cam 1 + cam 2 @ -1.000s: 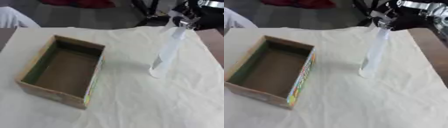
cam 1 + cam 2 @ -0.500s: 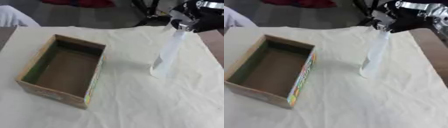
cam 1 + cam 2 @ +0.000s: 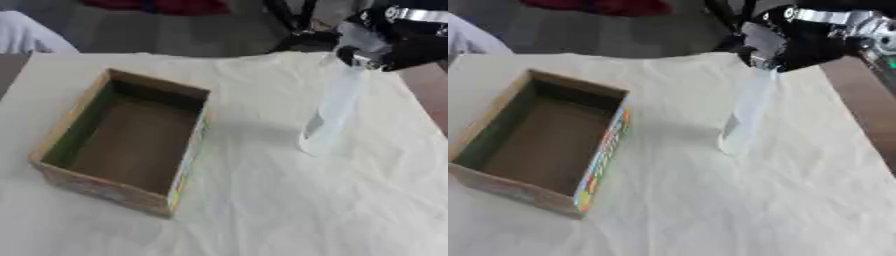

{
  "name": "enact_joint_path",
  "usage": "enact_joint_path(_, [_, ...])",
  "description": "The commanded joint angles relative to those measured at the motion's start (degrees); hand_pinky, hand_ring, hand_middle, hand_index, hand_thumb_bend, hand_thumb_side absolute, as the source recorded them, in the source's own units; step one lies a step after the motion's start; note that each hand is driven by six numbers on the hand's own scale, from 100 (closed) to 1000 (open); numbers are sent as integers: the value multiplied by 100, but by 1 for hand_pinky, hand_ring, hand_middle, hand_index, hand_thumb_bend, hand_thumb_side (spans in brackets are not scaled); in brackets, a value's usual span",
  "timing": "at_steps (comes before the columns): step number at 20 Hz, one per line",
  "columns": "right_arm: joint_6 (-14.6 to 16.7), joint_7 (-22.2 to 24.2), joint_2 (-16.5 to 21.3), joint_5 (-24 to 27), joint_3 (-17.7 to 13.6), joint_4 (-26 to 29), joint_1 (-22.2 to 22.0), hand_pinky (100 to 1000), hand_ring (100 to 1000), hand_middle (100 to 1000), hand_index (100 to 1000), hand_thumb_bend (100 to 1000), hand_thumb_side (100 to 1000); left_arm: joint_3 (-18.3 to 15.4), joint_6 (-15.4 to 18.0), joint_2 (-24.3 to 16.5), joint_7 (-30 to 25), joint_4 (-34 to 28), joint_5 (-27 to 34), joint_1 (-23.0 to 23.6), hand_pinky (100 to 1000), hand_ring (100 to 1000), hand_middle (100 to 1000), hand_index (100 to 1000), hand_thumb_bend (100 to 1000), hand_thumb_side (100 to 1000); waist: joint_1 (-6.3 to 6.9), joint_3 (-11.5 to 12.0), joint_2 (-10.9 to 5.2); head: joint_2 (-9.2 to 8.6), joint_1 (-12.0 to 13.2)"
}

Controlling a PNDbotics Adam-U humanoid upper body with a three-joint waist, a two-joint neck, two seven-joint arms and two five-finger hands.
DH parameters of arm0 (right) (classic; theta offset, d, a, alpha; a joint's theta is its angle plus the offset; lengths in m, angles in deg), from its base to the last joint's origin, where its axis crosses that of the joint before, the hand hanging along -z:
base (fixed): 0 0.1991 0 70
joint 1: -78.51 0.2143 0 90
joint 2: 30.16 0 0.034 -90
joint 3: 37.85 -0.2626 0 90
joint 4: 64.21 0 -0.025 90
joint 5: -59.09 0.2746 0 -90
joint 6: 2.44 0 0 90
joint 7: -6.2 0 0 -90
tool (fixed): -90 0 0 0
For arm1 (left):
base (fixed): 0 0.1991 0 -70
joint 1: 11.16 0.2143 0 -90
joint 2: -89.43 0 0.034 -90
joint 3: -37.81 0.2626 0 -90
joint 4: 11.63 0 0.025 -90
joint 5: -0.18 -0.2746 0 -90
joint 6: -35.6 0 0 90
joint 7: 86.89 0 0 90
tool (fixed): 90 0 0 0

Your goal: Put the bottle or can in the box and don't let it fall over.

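A tall clear plastic bottle [image 3: 331,107] stands upright on the white cloth, right of centre. My right hand [image 3: 798,40], black with a silver wrist ring, comes in from the upper right and sits at the bottle's top, its fingers curled round the neck. The cap is hidden by the hand. An open cardboard box [image 3: 157,86] with a brown floor, a green inner wall and a colourful printed side lies on the left, about a hand's width from the bottle. My left hand shows in no view.
A creased white cloth [image 3: 289,210] covers the table. Bare brown table edge [image 3: 868,105] runs along the right side. Dark floor and black stand legs [image 3: 293,30] lie beyond the far edge. A white sleeve [image 3: 26,35] shows at the top left.
My right hand has shifted slightly at the bottle's top. The bottle and the box stay where they were.
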Motion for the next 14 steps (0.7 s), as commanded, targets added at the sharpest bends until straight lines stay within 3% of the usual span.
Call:
enact_joint_path(1, [12,56,128,-32,-37,36,87,752,806,830,909,192,509,-14,7,-85,-9,-118,-24,-49,848,586,675,718,100,775,17,-1,-64,-89,-16])
enact_joint_path(14, [-30,145,87,-207,5,-15,92,708,787,826,903,220,410,-17,4,-65,-7,-118,-35,-55,849,585,674,718,100,778,12,16,-15,-107,-59])
